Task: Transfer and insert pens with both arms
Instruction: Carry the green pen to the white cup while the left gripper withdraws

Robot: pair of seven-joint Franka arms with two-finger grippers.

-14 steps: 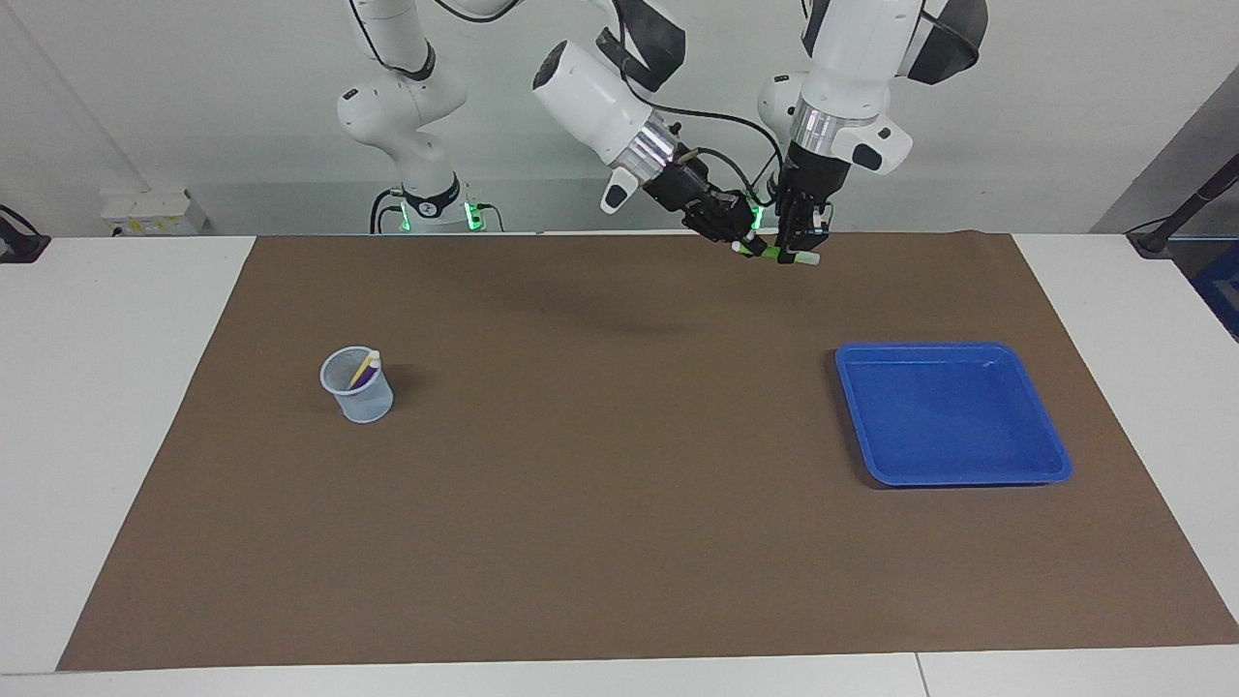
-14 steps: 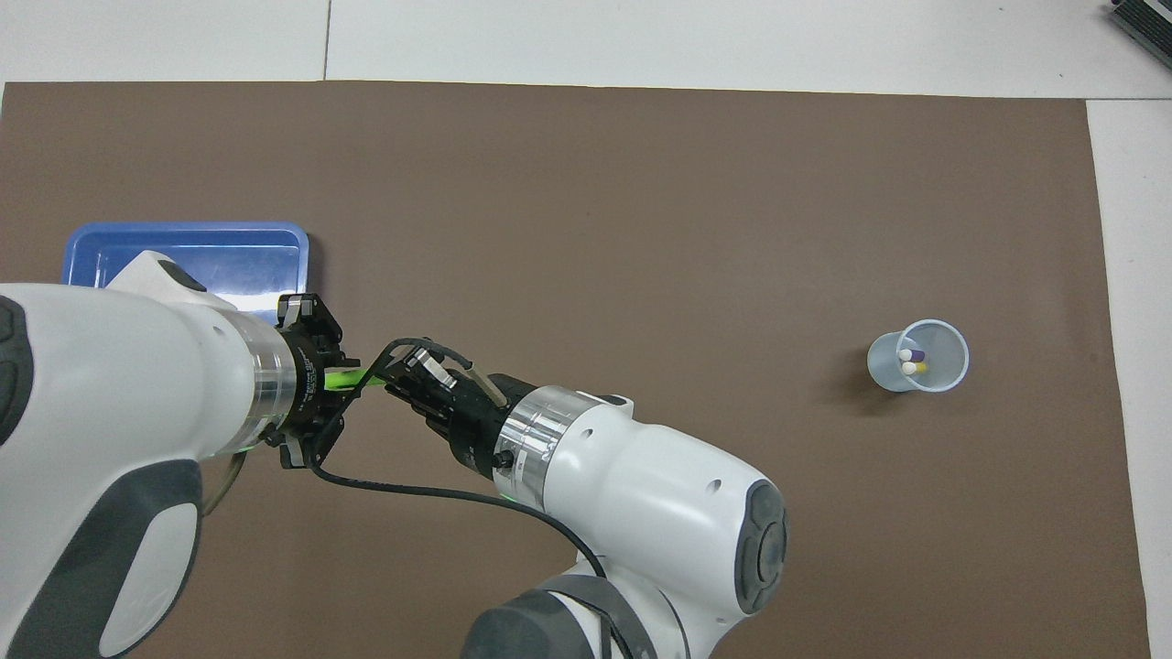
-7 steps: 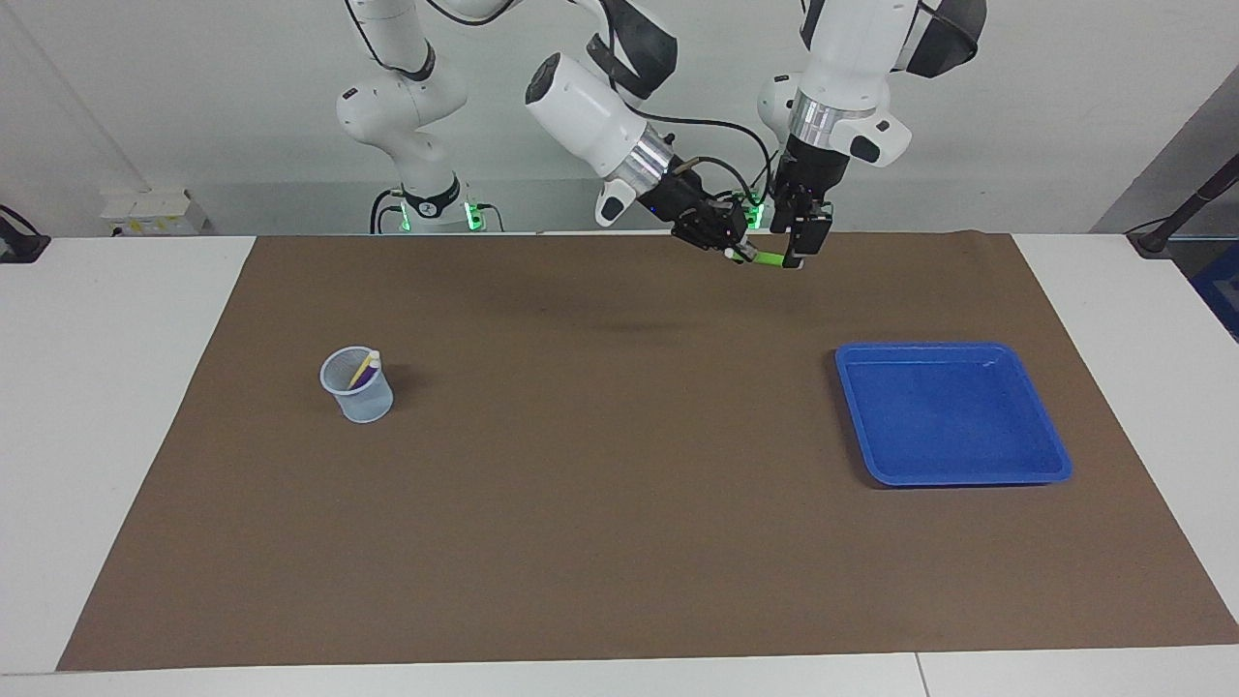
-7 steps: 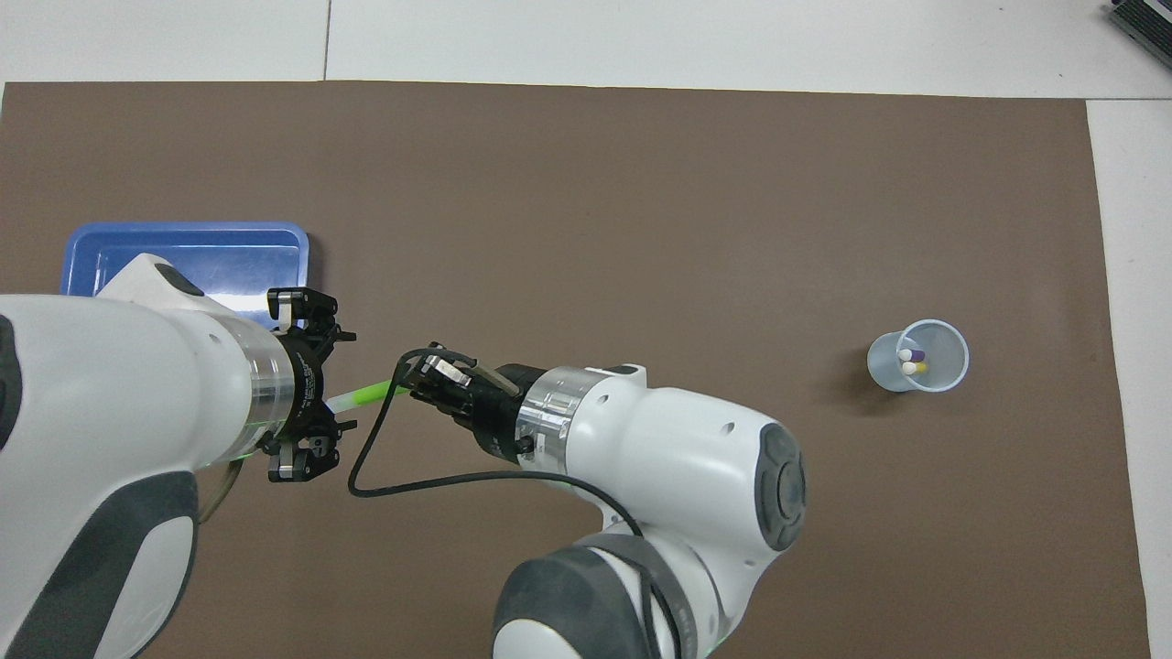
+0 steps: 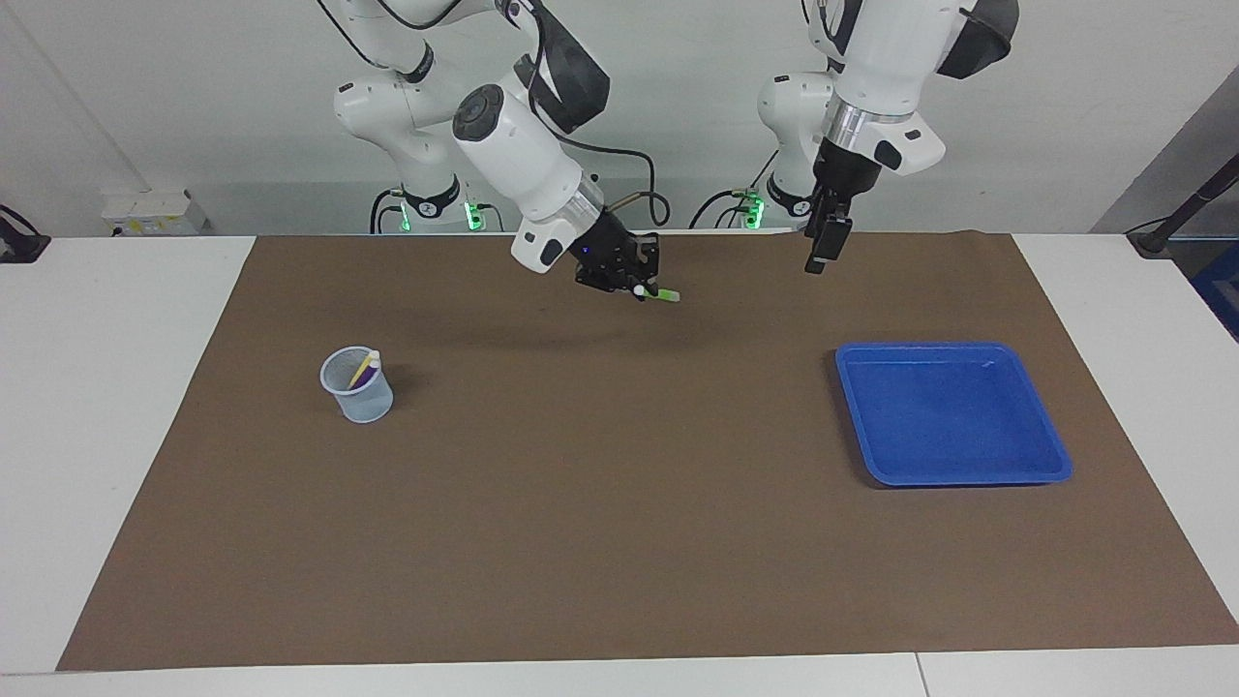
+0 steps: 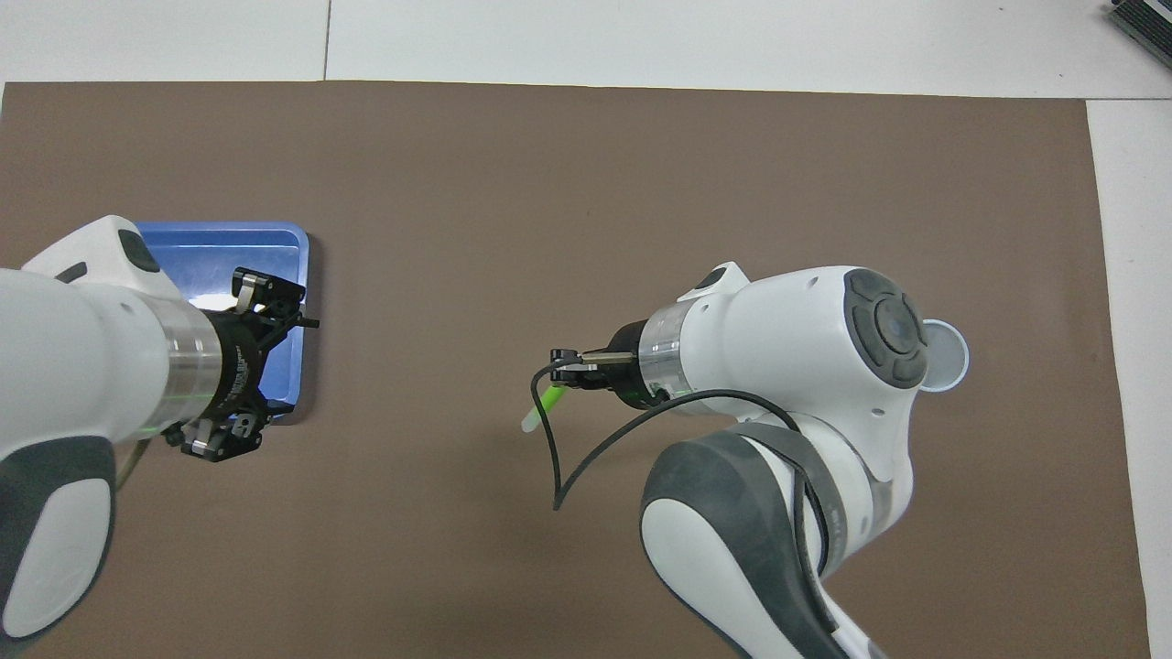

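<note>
Last pen in transit, two already in the cup.

The right gripper [image 5: 631,284], upper centre of frame, clamps the light green marker pen [image 5: 664,295]; the left gripper [image 5: 823,252] hangs empty and spread. The yellow and purple pens [image 5: 363,371] stand in the translucent plastic cup [image 5: 360,389]; the blue plastic tray [image 5: 1055,455] is bare.

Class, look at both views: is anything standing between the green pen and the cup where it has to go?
Nothing visible does. The right pincer holds the light green pen over bare brown mat; the cup, with the yellow pen and purple pen inside, stands toward the right arm's end.
</note>
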